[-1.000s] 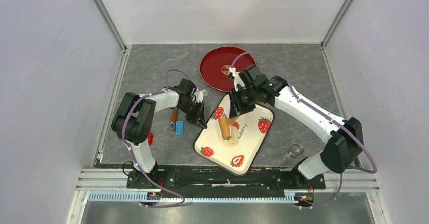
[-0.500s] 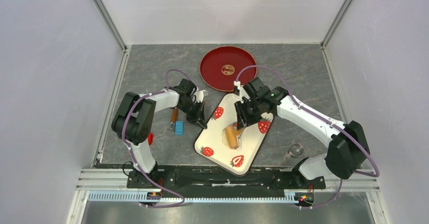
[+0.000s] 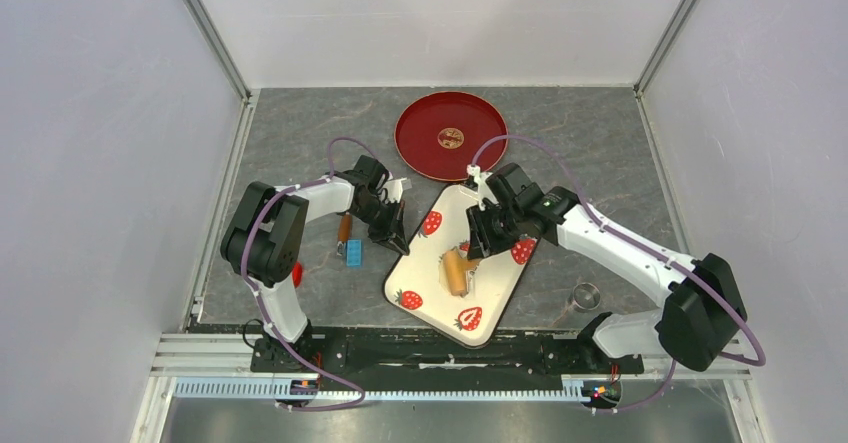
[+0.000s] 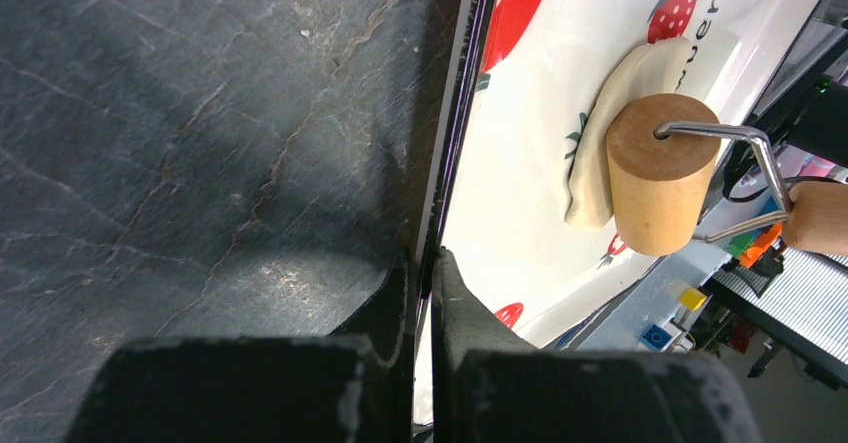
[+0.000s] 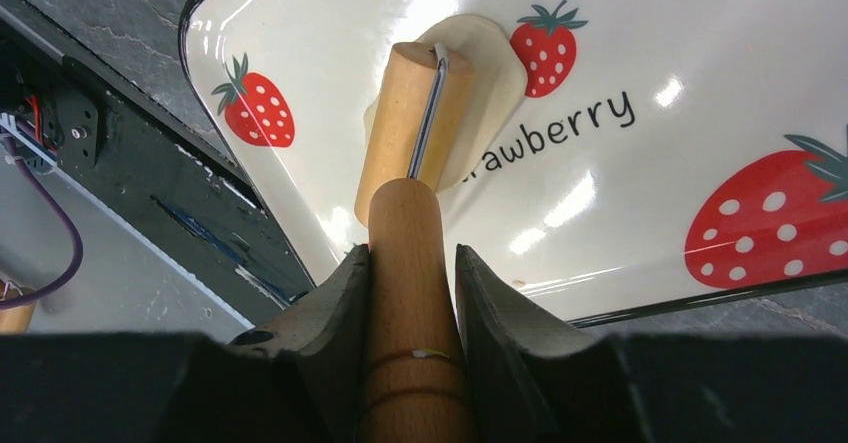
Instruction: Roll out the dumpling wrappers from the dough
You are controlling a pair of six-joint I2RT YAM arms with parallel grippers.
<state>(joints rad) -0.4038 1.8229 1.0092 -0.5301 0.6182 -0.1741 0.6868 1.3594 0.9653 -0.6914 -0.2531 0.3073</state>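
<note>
The dough (image 5: 495, 73) lies as a flattened pale oval on the strawberry tray (image 3: 415, 298). The wooden roller (image 5: 400, 133) rests on top of the dough and covers part of it. My right gripper (image 5: 410, 253) is shut on the roller's handle. From the left wrist view the dough (image 4: 600, 133) shows beneath the roller's drum (image 4: 655, 183). My left gripper (image 4: 425, 263) is shut on the tray's left rim (image 4: 455, 163). From above, the left gripper (image 3: 397, 235) is at the tray's left edge and the right gripper (image 3: 478, 245) is over its middle. No dumpling wrappers are in view.
A red plate (image 3: 450, 135) with a gold emblem sits behind the tray. A small metal ring cutter (image 3: 586, 295) stands right of the tray. A blue block (image 3: 354, 252) and a brown-handled tool (image 3: 344, 231) lie left of it.
My right gripper has drawn the roller toward the near edge, onto the dough, mostly in the first half second. The left gripper still holds the tray rim in the same place.
</note>
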